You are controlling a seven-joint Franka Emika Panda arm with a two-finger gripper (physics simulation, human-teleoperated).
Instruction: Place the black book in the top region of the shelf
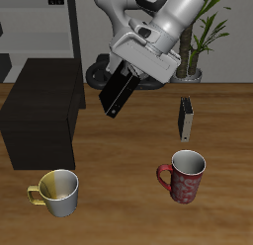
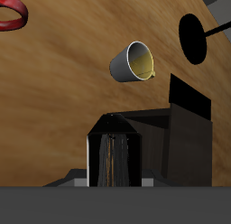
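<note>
A: Item one, nearest the table's front edge?

B: Yellow mug (image 1: 57, 193) and red mug (image 1: 184, 177), both upright on the wooden table (image 1: 119, 150), well apart from each other. Neither belonged to the task.

A: Item two, farther back?

B: A shorter dark book (image 1: 185, 120) standing on end, untouched. Level with it, in the air: the black book (image 1: 118, 91), pinched at its upper end by the gripper (image 1: 123, 63), jaws pressed against its two faces. It hung clear of the table, long axis steeply tilted, the free end pointing down and toward the shelf's side.

A: And the shelf?

B: The shelf (image 1: 42, 116), dark boxy unit, stood beside and below the held book, apart from it. In the wrist view the book (image 2: 112, 160) ran straight out from the jaws, with the shelf's top (image 2: 185, 142) just beside it.

A: The relation that mattered?

B: Book's lower end looked about level with the shelf's top edge, not yet over it. I judged the carry needed a sideways shift onto that top surface, with clearance watched at the hanging end.

A: Farthest?

B: Pale rack (image 1: 44, 22) and potted plant (image 1: 203, 37), behind.
</note>
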